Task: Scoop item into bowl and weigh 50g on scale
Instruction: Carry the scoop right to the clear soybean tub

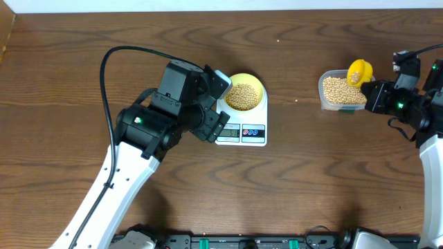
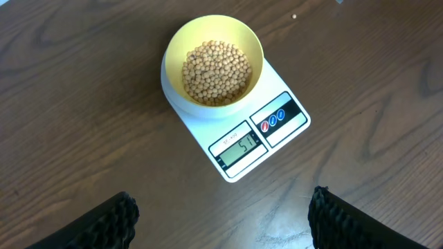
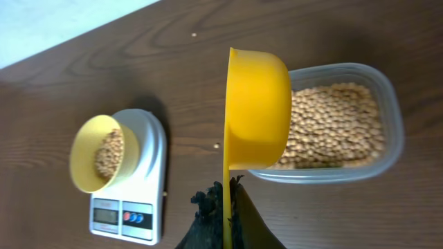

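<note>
Fifty grams looks all but reached: the bowl (image 2: 255, 52) sits on the scale (image 2: 211, 128), holding a heap of beans (image 2: 216, 72), and the display (image 2: 239, 150) shows what appears to be 51, a shade over target. Judging by that, the scooping is done and little is left beyond perhaps taking out a bean or two and parking the tool. The left gripper (image 2: 221, 200) hangs above the near end of the scale with its jaws spread wide, holding nothing and touching nothing. Well apart, on the far right of the table (image 1: 311, 180), the right gripper (image 3: 225, 200) is clamped tight on the handle of the yellow scoop (image 3: 256, 104), which is tipped on its side over the far right corner of the clear tub (image 3: 396, 117) of spare beans. Some beans remain in the scoop.
</note>
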You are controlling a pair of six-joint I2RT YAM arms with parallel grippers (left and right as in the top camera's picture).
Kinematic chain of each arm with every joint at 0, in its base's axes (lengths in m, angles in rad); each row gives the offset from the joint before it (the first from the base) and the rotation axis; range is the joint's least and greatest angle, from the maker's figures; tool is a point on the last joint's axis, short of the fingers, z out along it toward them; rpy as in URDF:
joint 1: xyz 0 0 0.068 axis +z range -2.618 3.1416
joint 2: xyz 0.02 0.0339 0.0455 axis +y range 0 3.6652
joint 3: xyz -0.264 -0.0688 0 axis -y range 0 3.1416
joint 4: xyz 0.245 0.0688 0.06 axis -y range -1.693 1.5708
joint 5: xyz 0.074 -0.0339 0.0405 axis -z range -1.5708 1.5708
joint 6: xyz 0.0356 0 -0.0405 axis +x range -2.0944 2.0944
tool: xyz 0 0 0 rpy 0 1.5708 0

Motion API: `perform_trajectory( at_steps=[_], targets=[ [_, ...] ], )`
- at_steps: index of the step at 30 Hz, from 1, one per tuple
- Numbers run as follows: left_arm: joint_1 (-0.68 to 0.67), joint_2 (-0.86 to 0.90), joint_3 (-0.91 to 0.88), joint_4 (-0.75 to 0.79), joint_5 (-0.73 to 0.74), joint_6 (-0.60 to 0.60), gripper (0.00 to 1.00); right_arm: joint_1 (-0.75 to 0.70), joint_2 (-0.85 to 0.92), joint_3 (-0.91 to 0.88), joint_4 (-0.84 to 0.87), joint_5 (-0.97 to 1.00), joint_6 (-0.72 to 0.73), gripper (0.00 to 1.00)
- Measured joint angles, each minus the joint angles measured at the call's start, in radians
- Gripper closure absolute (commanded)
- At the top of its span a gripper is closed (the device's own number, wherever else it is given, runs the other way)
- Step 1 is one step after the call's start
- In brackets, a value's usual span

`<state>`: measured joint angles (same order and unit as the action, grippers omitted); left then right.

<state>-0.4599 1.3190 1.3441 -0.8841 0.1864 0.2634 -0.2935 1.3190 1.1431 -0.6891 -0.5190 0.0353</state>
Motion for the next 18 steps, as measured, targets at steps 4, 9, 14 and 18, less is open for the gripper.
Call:
perform_trajectory(
  at_steps=[4,9,14,18],
  targets=[
    [0.000,0.000,0.000,0.000,0.000,0.000,0.19,0.000,0.000,0.000,-0.010,0.051,-0.019,0.99],
    [0.000,0.000,0.000,0.000,0.000,0.000,0.19,0.000,0.000,0.000,-0.014,0.085,-0.060,0.99],
    [0.000,0.000,0.000,0.000,0.000,0.000,0.19,0.000,0.000,0.000,-0.026,0.096,-0.100,0.99],
    [0.000,0.000,0.000,0.000,0.000,0.000,0.19,0.000,0.000,0.000,-0.034,0.100,-0.142,0.99]
  ],
)
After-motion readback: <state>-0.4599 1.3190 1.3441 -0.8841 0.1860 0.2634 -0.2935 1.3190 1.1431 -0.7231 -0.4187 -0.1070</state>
